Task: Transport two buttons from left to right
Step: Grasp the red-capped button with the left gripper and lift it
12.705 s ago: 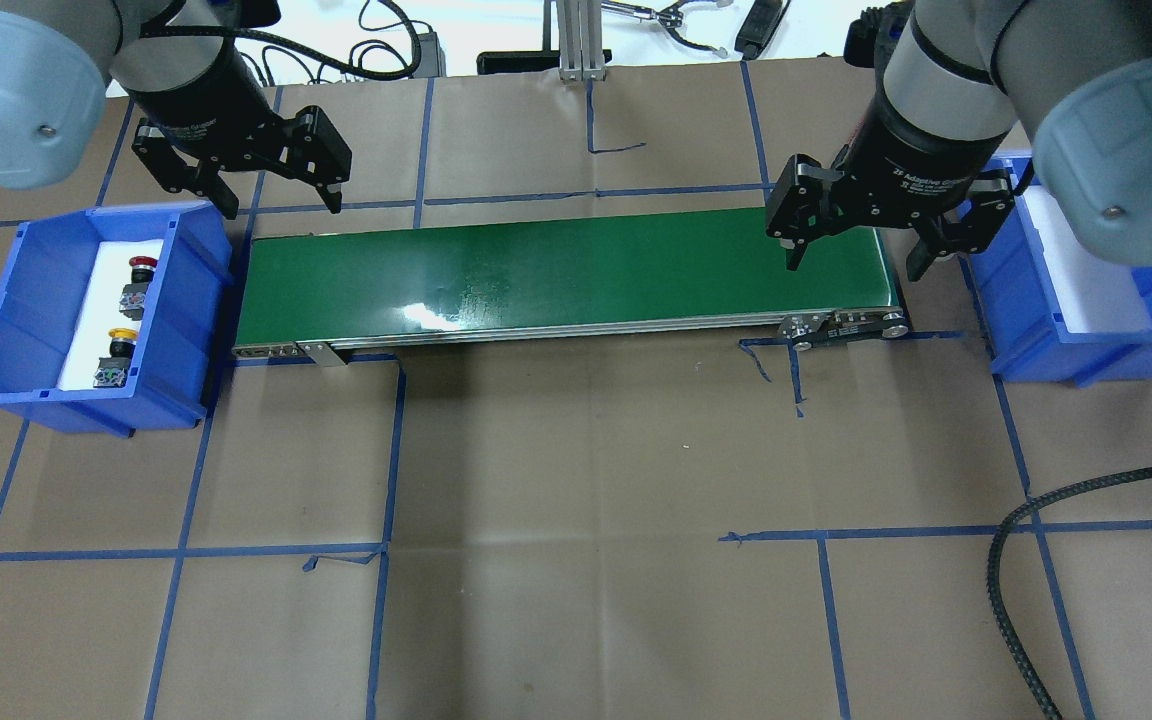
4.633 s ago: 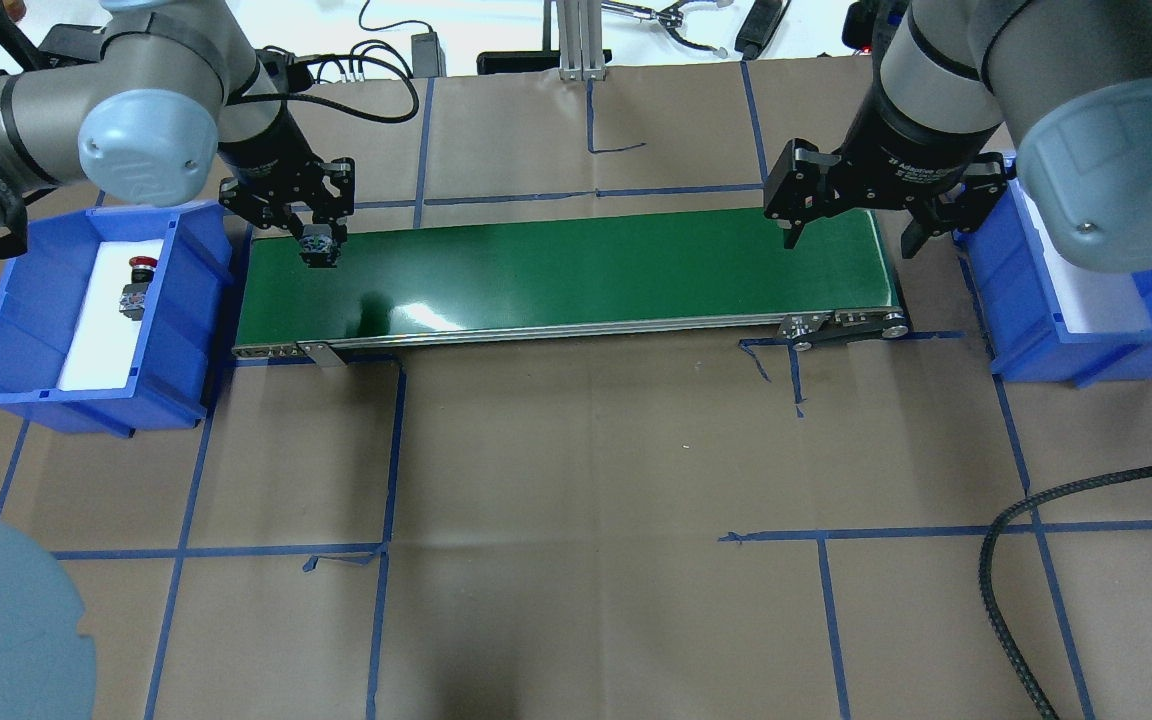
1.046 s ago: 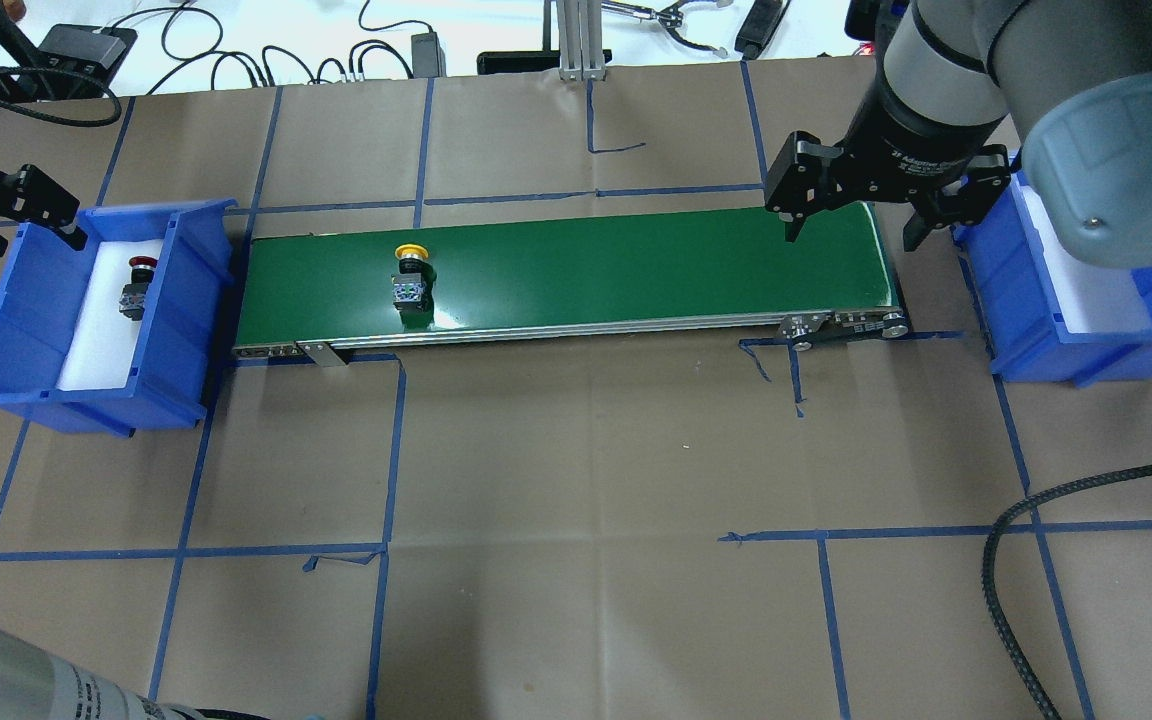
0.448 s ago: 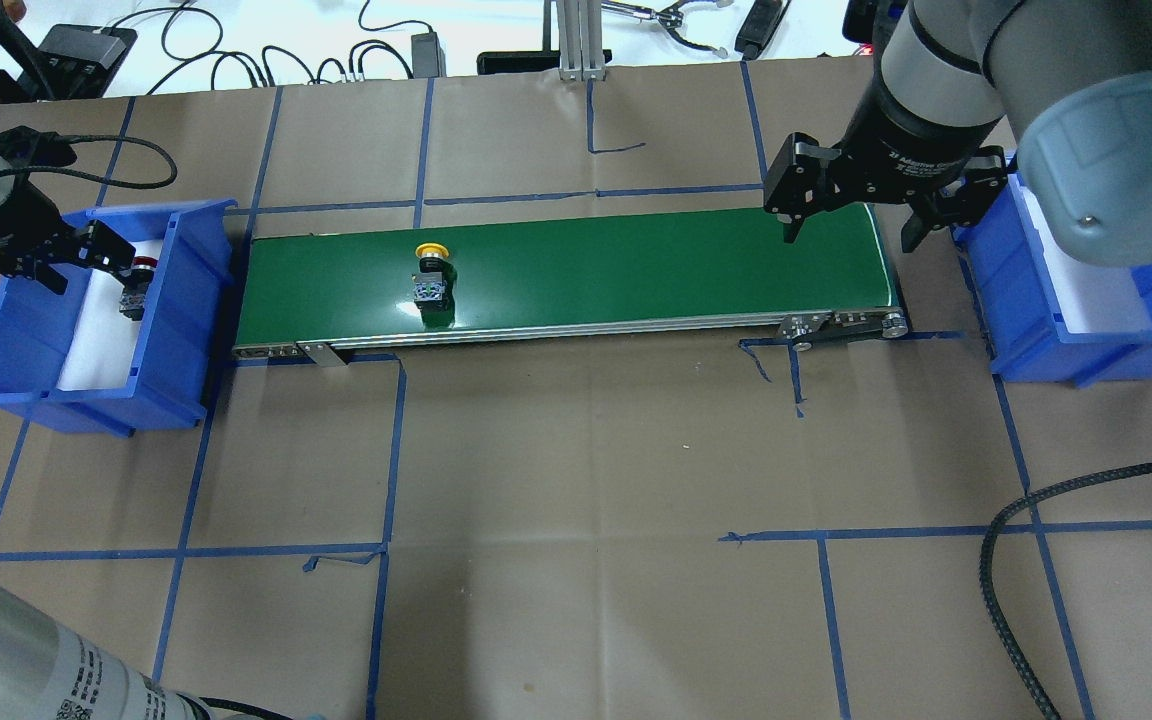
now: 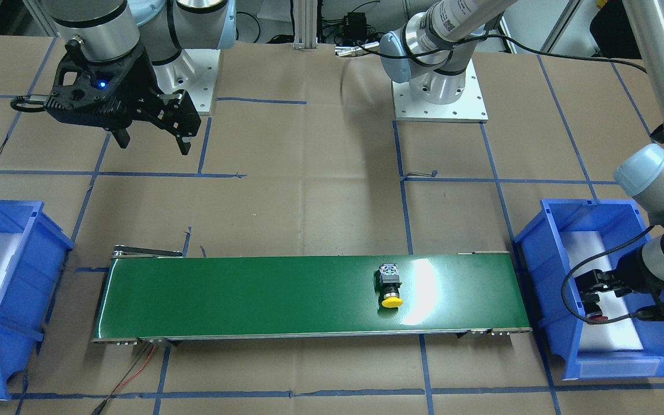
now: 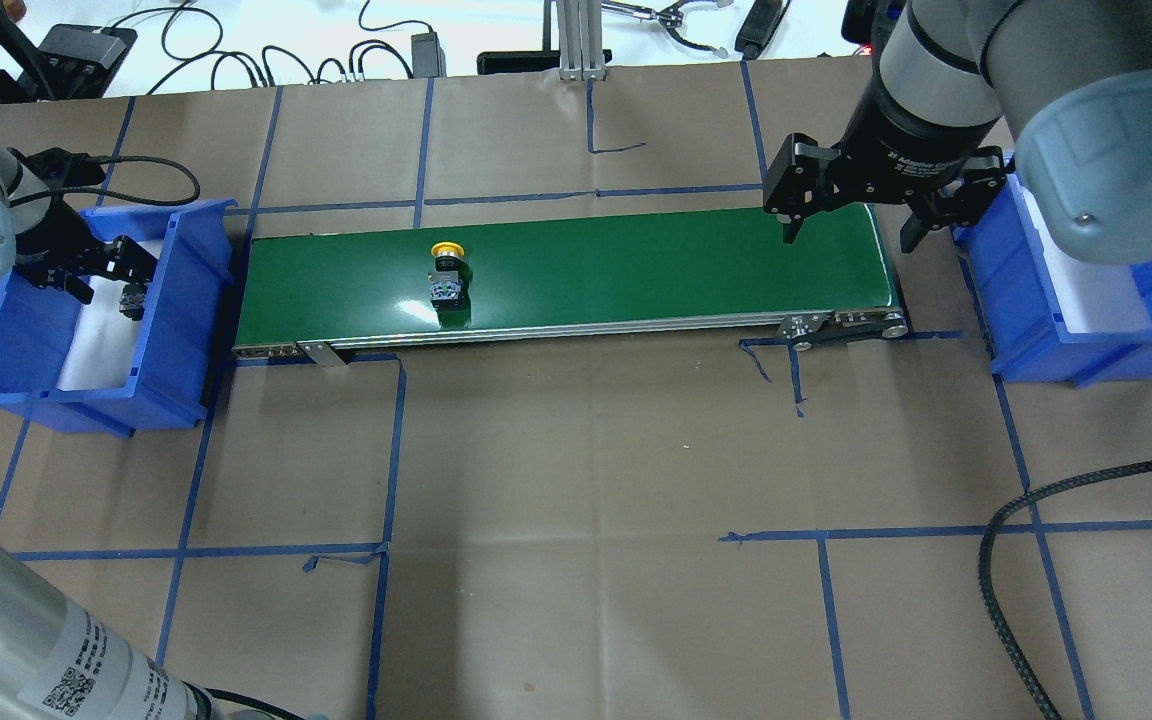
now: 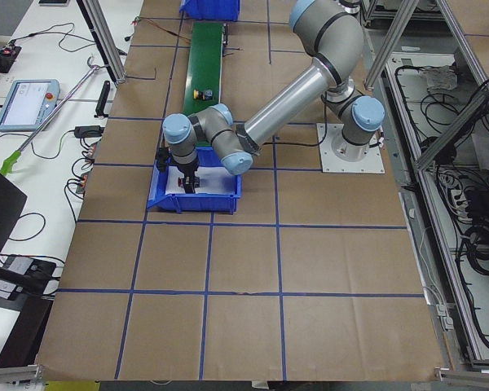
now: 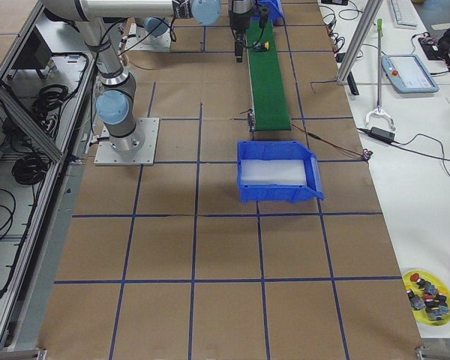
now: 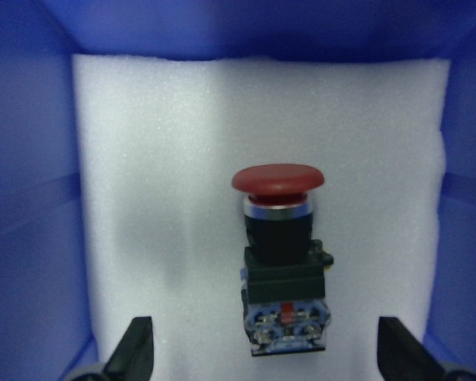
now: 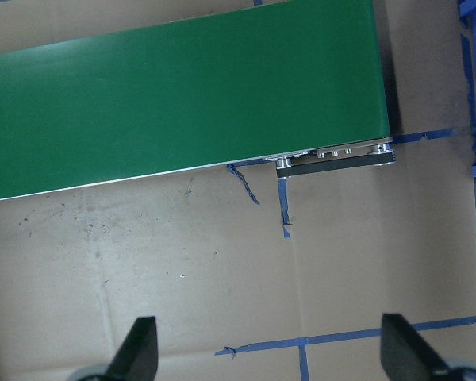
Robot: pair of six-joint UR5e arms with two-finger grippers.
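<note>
Neither delivered: yellow button (image 6: 448,270) on belt (image 6: 636,260), well short of the spread-open right gripper (image 6: 849,240); red button (image 9: 279,254) ungripped between the parted jaws of the left gripper (image 9: 268,353).

Overhead view: the cap of the red mushroom-capped push-button (image 6: 133,300), on a black-and-grey block, is hidden by the left two-finger gripper (image 6: 108,280); only part of the block is seen. Wrist views: the fingers (image 9: 136,353) of that gripper and of the right two-finger gripper (image 10: 268,341) are cut off by the lower edge. The right blue plastic bin (image 6: 1056,355) is partly covered by the right arm's grey elbow cap (image 6: 1116,140). Side views: the yellow-capped push-button (image 7: 200,93) is imaged too small for detail.
</note>
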